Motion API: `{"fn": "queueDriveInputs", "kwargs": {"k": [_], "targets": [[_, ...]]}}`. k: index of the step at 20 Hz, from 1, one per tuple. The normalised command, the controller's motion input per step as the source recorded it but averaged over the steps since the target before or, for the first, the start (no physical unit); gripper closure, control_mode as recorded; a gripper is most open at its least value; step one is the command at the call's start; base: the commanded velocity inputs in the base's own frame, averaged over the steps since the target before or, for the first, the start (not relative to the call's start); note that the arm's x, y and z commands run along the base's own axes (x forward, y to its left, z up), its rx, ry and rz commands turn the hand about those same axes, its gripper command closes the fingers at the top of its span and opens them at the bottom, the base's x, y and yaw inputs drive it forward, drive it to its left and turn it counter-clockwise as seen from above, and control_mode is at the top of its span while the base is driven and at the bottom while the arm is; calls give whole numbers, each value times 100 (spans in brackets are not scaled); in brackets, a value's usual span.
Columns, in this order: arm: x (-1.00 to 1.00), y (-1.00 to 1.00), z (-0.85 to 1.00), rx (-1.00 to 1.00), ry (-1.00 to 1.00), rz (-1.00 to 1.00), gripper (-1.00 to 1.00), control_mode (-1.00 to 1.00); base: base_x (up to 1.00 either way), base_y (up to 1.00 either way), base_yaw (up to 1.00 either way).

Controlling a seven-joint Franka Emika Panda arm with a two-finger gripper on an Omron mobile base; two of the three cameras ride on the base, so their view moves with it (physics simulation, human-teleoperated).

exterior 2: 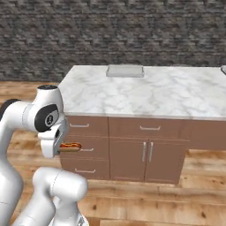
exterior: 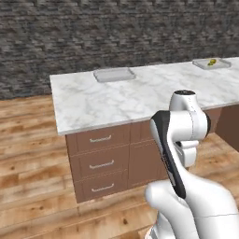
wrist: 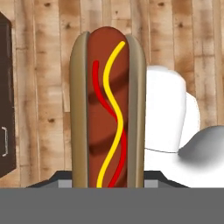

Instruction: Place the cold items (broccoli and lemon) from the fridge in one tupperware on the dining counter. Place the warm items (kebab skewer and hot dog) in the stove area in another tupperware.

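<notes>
Center of the hand view, the hot dog runs lengthwise away from the cam, gripper clamped on it w/ the arm tucked low over the wood floor. Right base view shows it poking out sideways, mid-left of frame, in front of the drawers.

Imo the job now is carrying it up to the empty tupperware at upper-center of the left base view. Keep it level, lift well above the counter edge before reaching in, bc that overhang is the obstacle. Other tupperware, upper right, already has something yellow-green inside, prob the cold stuff, so skip it.
</notes>
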Motion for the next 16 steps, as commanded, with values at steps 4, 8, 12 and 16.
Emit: {"fn": "queueDriveInputs", "kwargs": {"k": [4,8,12,16], "targets": [[0,0,0,0,0,0,100,100,0,100,19],[0,0,0,0,0,0,100,100,6,100,14],[0,0,0,0,0,0,100,100,14,100,11],[0,0,0,0,0,0,100,100,65,100,4]]}}
